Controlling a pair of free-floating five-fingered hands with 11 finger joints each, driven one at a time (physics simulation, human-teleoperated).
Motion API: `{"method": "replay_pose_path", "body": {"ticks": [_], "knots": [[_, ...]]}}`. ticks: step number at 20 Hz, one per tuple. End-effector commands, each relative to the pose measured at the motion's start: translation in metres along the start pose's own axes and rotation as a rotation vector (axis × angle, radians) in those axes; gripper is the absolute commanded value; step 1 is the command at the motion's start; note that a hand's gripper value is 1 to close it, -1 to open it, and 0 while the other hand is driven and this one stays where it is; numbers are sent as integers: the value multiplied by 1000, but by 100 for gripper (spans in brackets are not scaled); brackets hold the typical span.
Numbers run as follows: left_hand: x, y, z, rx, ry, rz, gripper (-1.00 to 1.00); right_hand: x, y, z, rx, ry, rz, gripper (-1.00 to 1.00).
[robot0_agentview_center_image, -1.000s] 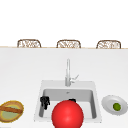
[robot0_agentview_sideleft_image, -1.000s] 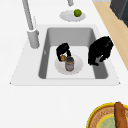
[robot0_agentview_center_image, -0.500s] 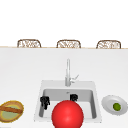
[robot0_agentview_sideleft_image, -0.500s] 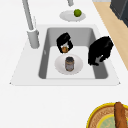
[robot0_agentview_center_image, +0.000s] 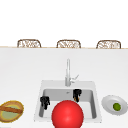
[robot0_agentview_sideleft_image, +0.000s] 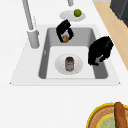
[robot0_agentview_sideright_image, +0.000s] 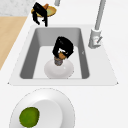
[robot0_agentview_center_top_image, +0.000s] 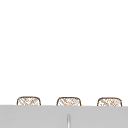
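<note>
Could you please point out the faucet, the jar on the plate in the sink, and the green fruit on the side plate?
faucet (robot0_agentview_sideleft_image: 33, 37): left side view, on its thick base.
jar (robot0_agentview_sideleft_image: 69, 63): left side view, on its side wall.
green fruit (robot0_agentview_sideright_image: 29, 117): right side view, on its rounded top.

The sink (robot0_agentview_sideleft_image: 45, 62), at the centre of the left side view, looked like smooth matt grey metal, and the faucet (robot0_agentview_sideleft_image: 30, 22) at the upper left had the same dull metallic finish. The counter (robot0_agentview_sideleft_image: 50, 105) across the bottom was plain matt white. On the sink floor lay a smooth white plate (robot0_agentview_sideleft_image: 76, 65), ceramic by its look, with a small brownish jar (robot0_agentview_sideleft_image: 69, 63) standing on it. The two hands were matt black: the right hand (robot0_agentview_sideleft_image: 65, 30) above the centre, the left hand (robot0_agentview_sideleft_image: 100, 50) at the right. The basket (robot0_agentview_sideleft_image: 100, 117) at the lower right looked woven, yellow-rimmed, and held a rough brown loaf (robot0_agentview_sideleft_image: 120, 115).
</note>
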Motion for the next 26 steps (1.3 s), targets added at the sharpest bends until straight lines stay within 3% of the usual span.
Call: {"method": "replay_pose_path", "body": {"ticks": [1,11,26], "knots": [[0,0,0,0,0,0,0,-14,-20,15,-15,-11,-15,100],[0,0,0,0,0,0,0,-57,-77,59,-11,-24,-34,100],[0,0,0,0,0,0,0,-147,-123,100,-34,-66,-85,100]]}}
